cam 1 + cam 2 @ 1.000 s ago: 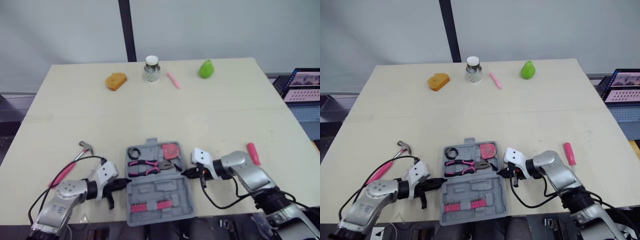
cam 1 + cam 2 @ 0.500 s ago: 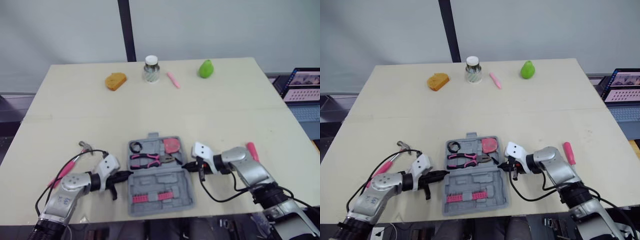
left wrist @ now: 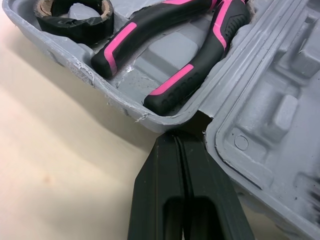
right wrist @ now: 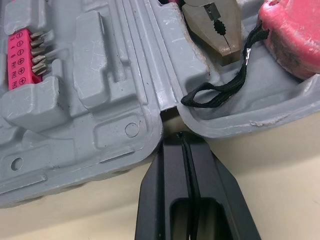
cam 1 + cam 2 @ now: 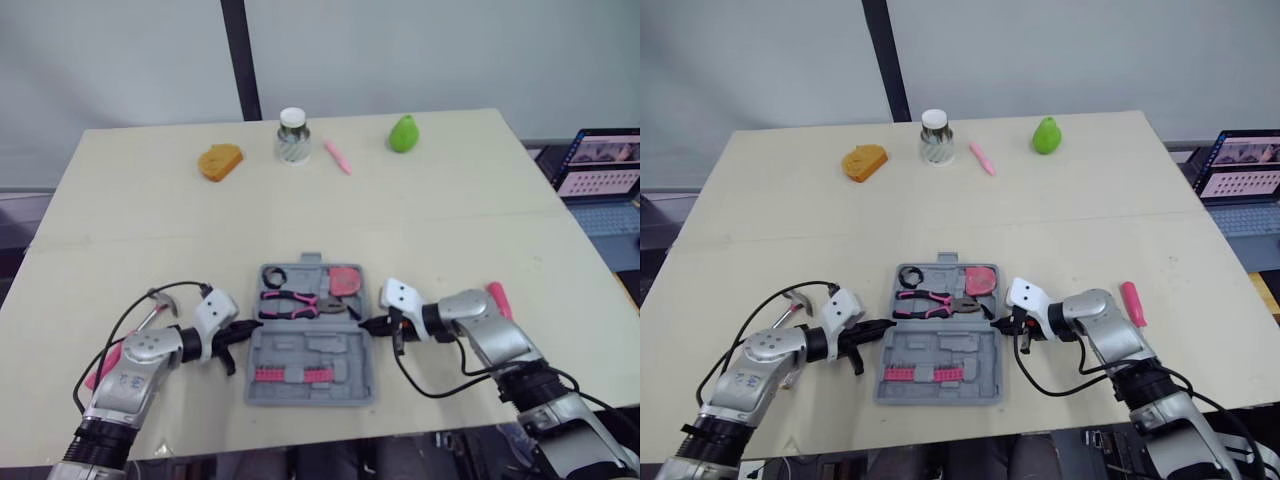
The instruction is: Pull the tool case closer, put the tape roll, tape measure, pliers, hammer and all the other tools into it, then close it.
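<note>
Case (image 5: 318,352) is lying open and flat in the middle of the table (image 5: 420,230), close to the near edge. Far half has the tape roll (image 5: 274,275), the pliers (image 5: 295,300) and the tape measure (image 5: 345,281) sitting in their slots. Near half just has a strip of pink bits (image 5: 285,375).

Left gripper (image 3: 180,136) is at the case's left side with its jaws pressed fully together, nothing between them. The tip is right in the notch where the two halves meet. Right gripper (image 4: 181,135) is doing the mirror of that on the right side: jaws closed tight with nothing in them, tip at the hinge notch, just beside the tape measure's black strap (image 4: 220,90).

Hammer (image 5: 790,312) isn't in the case yet. It's on the table towards the near left corner, right by the left arm. A pink screwdriver (image 5: 497,297) is also out, towards the right edge beside the right arm.

Along the far edge there's an orange thing (image 5: 219,161), a jar (image 5: 291,135), a pink pen (image 5: 337,157) and a green pear (image 5: 404,133).
</note>
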### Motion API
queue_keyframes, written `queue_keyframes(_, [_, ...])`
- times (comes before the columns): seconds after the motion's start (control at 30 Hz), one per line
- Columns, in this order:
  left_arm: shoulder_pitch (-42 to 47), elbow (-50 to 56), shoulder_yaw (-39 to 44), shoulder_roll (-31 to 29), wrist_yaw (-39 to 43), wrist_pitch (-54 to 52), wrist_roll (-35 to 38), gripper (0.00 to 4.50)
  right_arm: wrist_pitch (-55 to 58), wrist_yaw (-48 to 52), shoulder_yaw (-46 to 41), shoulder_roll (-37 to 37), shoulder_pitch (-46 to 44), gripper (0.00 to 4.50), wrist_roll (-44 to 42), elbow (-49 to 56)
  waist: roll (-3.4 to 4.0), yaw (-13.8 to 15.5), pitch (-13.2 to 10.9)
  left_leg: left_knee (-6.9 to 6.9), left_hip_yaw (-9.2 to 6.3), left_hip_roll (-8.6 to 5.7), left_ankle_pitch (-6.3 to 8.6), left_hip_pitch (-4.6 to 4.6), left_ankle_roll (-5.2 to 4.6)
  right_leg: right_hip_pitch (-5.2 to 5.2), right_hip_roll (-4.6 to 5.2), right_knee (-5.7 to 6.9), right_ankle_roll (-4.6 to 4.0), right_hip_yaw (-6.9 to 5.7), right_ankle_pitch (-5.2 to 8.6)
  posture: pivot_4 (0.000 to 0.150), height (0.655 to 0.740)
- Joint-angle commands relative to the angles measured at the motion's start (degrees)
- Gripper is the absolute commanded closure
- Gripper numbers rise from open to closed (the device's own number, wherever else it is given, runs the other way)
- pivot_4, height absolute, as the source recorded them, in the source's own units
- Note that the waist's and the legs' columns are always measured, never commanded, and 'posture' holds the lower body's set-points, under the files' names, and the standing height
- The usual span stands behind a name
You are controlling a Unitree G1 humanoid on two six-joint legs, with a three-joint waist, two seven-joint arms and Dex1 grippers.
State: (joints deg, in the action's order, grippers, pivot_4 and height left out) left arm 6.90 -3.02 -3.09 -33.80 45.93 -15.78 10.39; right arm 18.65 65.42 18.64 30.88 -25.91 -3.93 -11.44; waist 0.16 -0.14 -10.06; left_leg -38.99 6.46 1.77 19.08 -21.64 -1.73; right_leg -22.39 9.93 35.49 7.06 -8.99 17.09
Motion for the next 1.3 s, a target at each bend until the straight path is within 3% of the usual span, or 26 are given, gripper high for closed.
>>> queue_keyframes(0.03, [0.2, 1.6, -0.6, 0.4, 0.6, 0.1, 0.1, 4.45, -0.9, -0.2, -0.7, -0.1, -0.3, 4.49, -0.4, 0.8, -0.02, 0.0, 0.0, -0.01, 0.0, 0.0, 0.0, 0.0, 0.0, 0.0, 0.0, 0.0, 0.0, 0.0, 0.0, 0.15, 0.74])
queue_keyframes(0.4, [-4.6, 6.8, 0.2, -0.9, 1.1, -3.0, 1.1, 4.45, 0.1, 0.8, -0.3, 0.3, 1.0, 4.49, -0.9, 2.6, -0.02, -0.1, 0.0, 0.01, 0.01, 0.04, 0.02, 0.0, 0.02, -0.02, 0.0, -0.02, 0.0, 0.02, 0.0, 0.15, 0.74])
queue_keyframes(1.3, [-5.4, 8.7, 0.7, -1.3, 0.8, -5.2, 1.4, 4.45, 1.3, 0.8, -0.2, 0.3, 1.8, 4.49, -0.8, 4.2, -0.02, -0.1, 0.0, 0.03, 0.05, 0.07, 0.05, 0.01, 0.04, -0.04, -0.01, -0.05, 0.0, 0.02, 0.0, 0.15, 0.74])
